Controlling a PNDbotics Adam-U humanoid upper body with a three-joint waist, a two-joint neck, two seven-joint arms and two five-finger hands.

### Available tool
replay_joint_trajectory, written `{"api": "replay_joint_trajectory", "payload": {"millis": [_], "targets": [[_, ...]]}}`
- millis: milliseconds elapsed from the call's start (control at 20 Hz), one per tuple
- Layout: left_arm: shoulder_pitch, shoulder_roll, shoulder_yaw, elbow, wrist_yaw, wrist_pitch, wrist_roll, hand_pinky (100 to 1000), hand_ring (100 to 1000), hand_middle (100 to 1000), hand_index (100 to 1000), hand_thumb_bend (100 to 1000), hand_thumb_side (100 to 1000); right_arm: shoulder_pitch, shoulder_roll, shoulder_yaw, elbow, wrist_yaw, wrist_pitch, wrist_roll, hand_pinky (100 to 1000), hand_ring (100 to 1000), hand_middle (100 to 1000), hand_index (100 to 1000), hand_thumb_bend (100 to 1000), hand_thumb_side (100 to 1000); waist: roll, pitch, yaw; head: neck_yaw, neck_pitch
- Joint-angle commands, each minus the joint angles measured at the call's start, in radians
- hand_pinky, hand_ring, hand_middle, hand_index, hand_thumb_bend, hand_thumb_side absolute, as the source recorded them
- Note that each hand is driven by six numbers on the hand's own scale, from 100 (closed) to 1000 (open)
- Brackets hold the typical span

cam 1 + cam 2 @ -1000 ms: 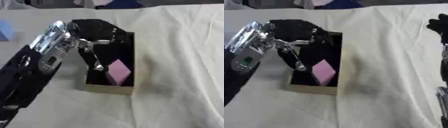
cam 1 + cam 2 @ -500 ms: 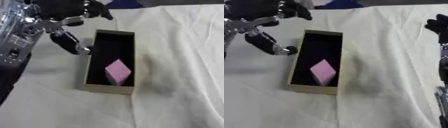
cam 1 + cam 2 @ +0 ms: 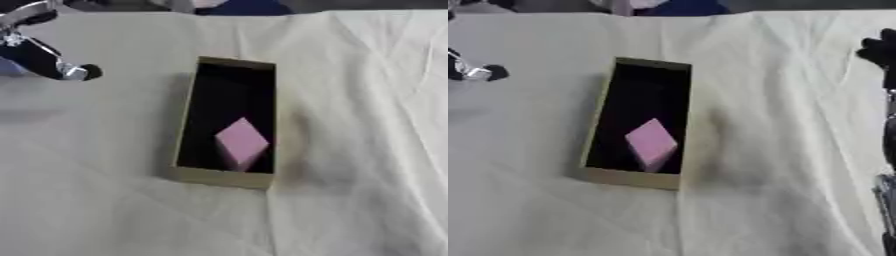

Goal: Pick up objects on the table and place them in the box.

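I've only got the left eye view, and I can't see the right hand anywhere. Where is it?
Observer: The right hand shows at the right edge of the right eye view, toward the top, well apart from the box.
Operator: Does any more of that arm show?
Observer: Yes, its arm runs down that same edge to the lower corner.

The left hand [image 3: 42, 56] is mostly cut off at the far left. The right hand [image 3: 880, 50] is cut by the right edge, fingers unclear.
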Motion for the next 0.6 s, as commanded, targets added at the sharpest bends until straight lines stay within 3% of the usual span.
{"api": "replay_joint_trajectory", "payload": {"millis": [50,250,600], "targets": [[-0.011,0.071,0.036,0.065,-0.018,-0.031,0.032,851,892,872,925,568,246,-0.004,-0.025,-0.008,-0.017,0.013,-0.007,-0.004,830,807,623,838,100,835,0.001,-0.01,-0.003,0.02,-0.019],[-0.012,0.105,0.059,0.145,-0.055,-0.059,0.06,854,891,873,924,602,188,-0.006,-0.024,-0.007,-0.017,0.02,-0.009,-0.005,830,807,622,838,100,838,0.0,0.004,-0.009,0.038,-0.036],[-0.059,0.118,0.103,0.311,-0.097,-0.071,0.09,855,892,885,931,618,172,-0.013,-0.024,-0.003,-0.017,0.03,-0.012,-0.005,830,807,621,838,100,841,0.002,0.024,-0.023,0.062,-0.066]]}}
